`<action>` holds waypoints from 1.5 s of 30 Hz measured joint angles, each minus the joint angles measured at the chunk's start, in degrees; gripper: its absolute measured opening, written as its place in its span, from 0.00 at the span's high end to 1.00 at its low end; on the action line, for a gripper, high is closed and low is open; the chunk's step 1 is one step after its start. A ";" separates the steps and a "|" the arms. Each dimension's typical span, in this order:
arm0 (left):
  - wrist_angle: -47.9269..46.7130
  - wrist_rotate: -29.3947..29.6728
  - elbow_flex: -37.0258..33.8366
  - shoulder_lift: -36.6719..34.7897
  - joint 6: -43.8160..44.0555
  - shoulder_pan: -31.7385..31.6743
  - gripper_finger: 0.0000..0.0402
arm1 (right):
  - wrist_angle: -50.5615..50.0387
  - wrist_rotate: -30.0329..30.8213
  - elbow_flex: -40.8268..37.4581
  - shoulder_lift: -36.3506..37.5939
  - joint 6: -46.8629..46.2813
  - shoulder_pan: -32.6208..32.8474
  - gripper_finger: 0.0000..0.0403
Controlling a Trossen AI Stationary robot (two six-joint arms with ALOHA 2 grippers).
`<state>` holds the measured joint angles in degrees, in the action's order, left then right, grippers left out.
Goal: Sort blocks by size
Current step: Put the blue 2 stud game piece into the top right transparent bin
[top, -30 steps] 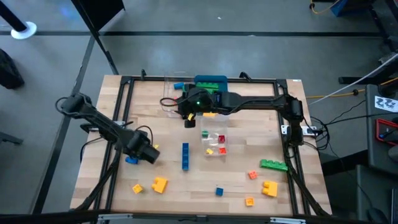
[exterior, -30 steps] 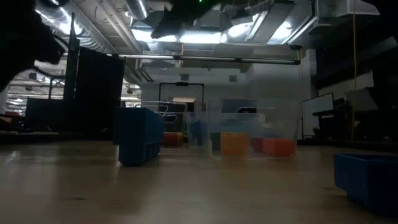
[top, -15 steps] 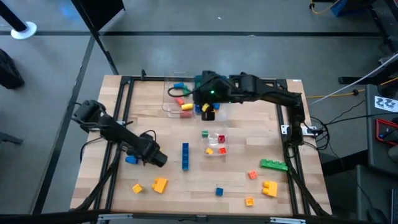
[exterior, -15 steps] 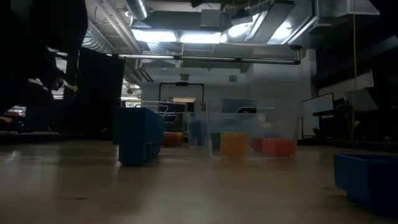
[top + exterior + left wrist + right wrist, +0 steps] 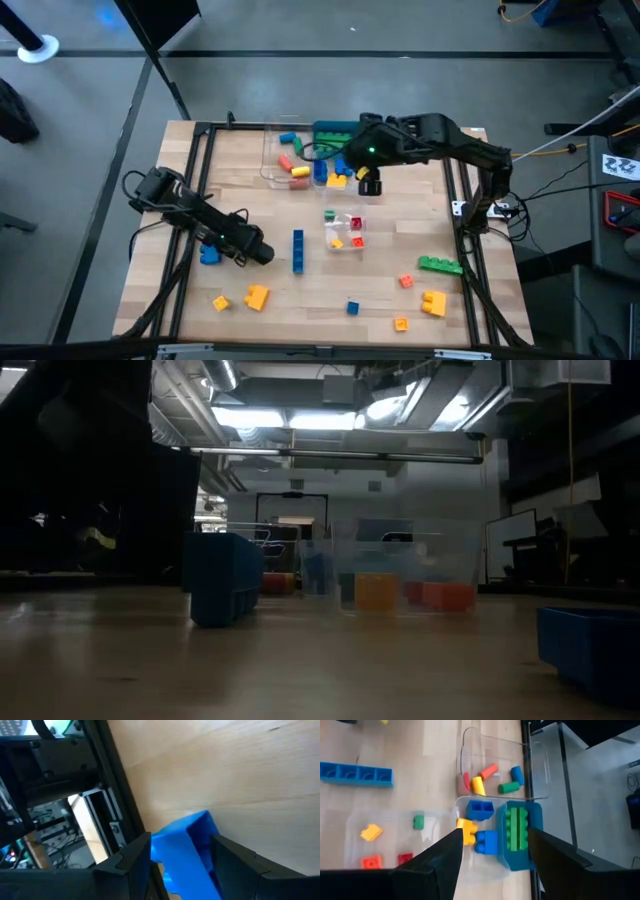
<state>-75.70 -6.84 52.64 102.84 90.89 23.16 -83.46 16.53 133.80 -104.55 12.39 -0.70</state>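
My left gripper [image 5: 236, 258] is low over the table's left side, open. A blue brick [image 5: 187, 852] lies on the wood between its two fingers and also shows in the high view [image 5: 208, 256]; I cannot tell whether they touch it. My right gripper [image 5: 370, 185] is open and empty above the far middle, over a clear tub with blue and yellow bricks [image 5: 480, 827] and a teal tray [image 5: 536, 827] holding a green brick [image 5: 517, 831]. A long blue bar [image 5: 297, 250] lies mid-table.
A far clear tub [image 5: 276, 150] holds red, yellow, green, blue and orange pieces. A small clear tub [image 5: 345, 230] holds tiny pieces. Loose bricks lie near the front: yellow [image 5: 257, 296], blue [image 5: 352, 307], green bar [image 5: 440, 265], yellow [image 5: 433, 302]. A black rail [image 5: 117, 815] frames the table.
My right gripper has gone toward the table's right edge, uncovering the tubs and the teal tray. My left arm has shifted a little toward the right, over the blue brick, which has stayed where it was.
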 joint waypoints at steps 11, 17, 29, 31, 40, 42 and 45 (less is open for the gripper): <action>4.72 -10.14 -3.69 0.33 3.46 0.62 0.54 | -6.56 2.00 -0.04 3.07 -3.81 7.35 0.44; 6.14 -10.59 -4.50 0.29 3.33 0.85 0.60 | -6.59 2.01 -0.04 3.94 -4.49 11.46 0.44; 0.13 -9.84 -1.68 0.12 -8.83 0.74 0.97 | -6.56 1.95 -0.04 6.04 -9.60 18.00 0.44; -0.83 -8.93 -0.55 -0.34 -11.93 0.74 0.99 | -6.56 1.95 -0.04 6.92 -11.23 19.07 0.44; 3.84 2.77 6.70 -4.13 -14.74 0.61 0.99 | -6.47 4.30 -7.18 13.99 -19.94 25.58 0.44; 4.69 6.18 8.96 -5.15 -14.64 0.11 0.99 | -6.44 7.52 -12.26 16.49 -23.43 27.55 0.44; 5.51 11.82 12.92 -6.04 -15.62 -1.23 0.99 | -6.52 11.65 -21.05 20.59 -29.70 30.17 0.44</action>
<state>-70.19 4.97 65.56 96.80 75.27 21.93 -89.99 28.19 112.75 -83.96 -17.31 29.46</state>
